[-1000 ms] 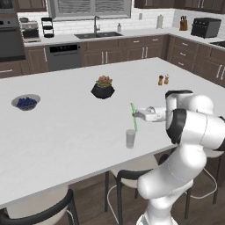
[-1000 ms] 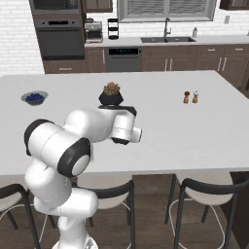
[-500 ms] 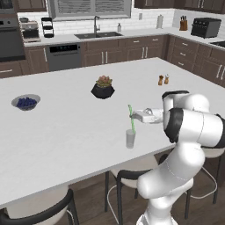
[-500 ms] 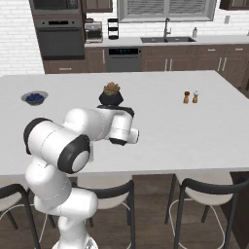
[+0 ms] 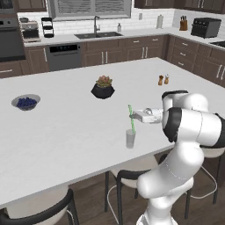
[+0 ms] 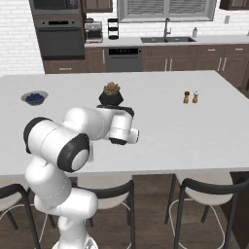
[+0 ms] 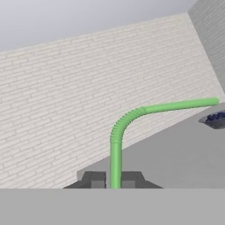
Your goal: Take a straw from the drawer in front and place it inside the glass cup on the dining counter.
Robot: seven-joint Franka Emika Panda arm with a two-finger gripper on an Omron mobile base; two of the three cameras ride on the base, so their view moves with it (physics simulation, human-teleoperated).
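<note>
The straw [image 5: 131, 119] is seen right of centre in the left base view, clamped between the fingers of the hand [image 5: 135, 116], which is clenched on it. Its long axis runs nearly upright with a slight lean, the upper end toward the frame's top, the lower end at the rim of the glass cup [image 5: 130, 139] directly below the hand. In the hand view the straw [image 7: 117, 140] rises from between the fingertips [image 7: 94, 179], then bends toward the right edge. The cup stands on the white worktop [image 5: 66, 127].
</note>
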